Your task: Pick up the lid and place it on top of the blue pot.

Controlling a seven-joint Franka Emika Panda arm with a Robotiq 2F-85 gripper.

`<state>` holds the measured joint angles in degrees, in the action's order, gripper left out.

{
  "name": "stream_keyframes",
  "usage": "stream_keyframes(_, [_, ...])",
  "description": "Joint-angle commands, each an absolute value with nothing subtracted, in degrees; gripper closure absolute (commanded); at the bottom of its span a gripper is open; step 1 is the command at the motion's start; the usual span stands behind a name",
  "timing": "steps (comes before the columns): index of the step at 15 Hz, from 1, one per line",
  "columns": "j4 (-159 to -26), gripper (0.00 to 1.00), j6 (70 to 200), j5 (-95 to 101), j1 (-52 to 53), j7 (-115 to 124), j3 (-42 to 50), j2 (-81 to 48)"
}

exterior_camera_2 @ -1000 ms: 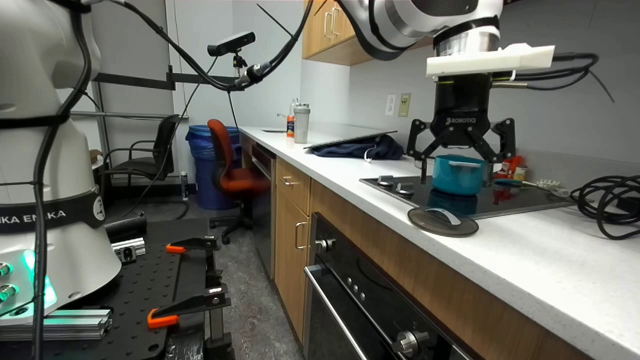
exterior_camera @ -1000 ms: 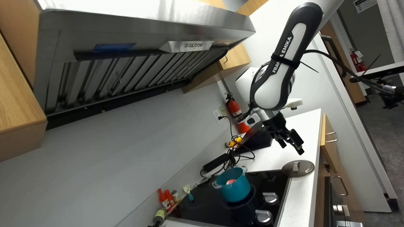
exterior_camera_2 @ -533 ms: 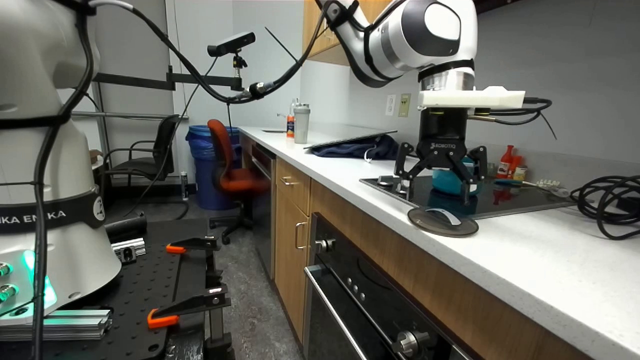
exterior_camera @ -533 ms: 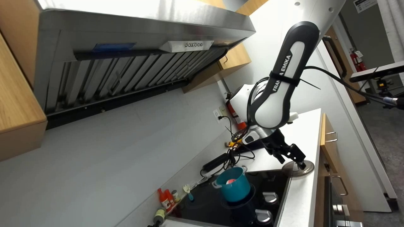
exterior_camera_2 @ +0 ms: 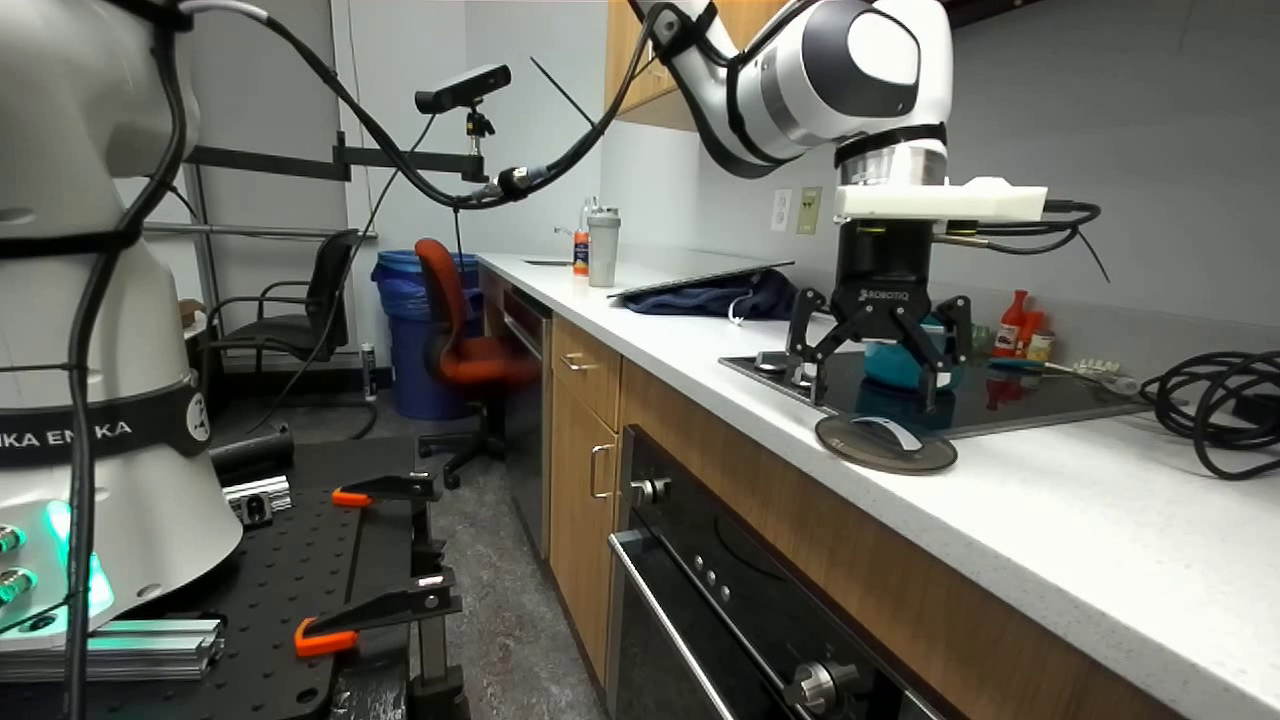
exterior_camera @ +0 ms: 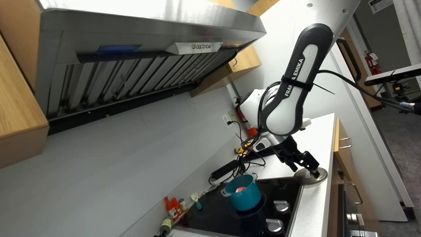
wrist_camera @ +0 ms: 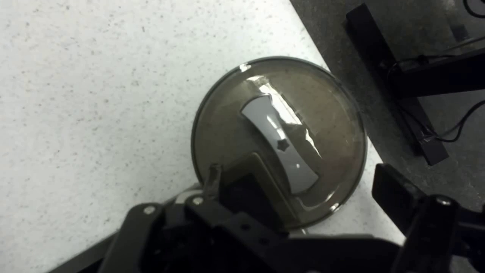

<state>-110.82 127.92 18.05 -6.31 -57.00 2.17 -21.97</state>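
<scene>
The lid is a round tinted see-through disc with a dark rim and a grey arched handle. It lies flat on the white counter near its front edge, in both exterior views (exterior_camera: 323,175) (exterior_camera_2: 880,456) and in the wrist view (wrist_camera: 333,125). The blue pot stands on the cooktop, open on top, with a red and white item inside (exterior_camera: 246,197); the arm partly hides it in an exterior view (exterior_camera_2: 890,368). My gripper (exterior_camera_2: 874,400) is open and empty, pointing down just above the lid. In the wrist view the handle lies forward, between the spread fingers (wrist_camera: 310,193).
The black cooktop (exterior_camera: 213,217) has silver knobs (exterior_camera: 282,206) near the lid. Coiled black cable (exterior_camera_2: 1225,410) lies on the counter. Red bottles (exterior_camera_2: 1010,325) and a utensil (exterior_camera_2: 1095,370) stand or lie along the back wall. A range hood (exterior_camera: 148,72) hangs overhead.
Over the last second my gripper has come down toward the lid and shifted slightly sideways, still open. In the last half second it has barely moved. The lid and pot have not moved.
</scene>
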Motion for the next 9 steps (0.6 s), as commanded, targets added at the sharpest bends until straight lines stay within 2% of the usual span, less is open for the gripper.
stream_keyframes(1, [-110.88, 0.00, 128.06, 17.86, -6.61, -57.16, 1.92, -21.84])
stream_keyframes(9, [-112.61, 0.00, 129.48, 15.62, -8.68, -58.85, 1.96, -20.67])
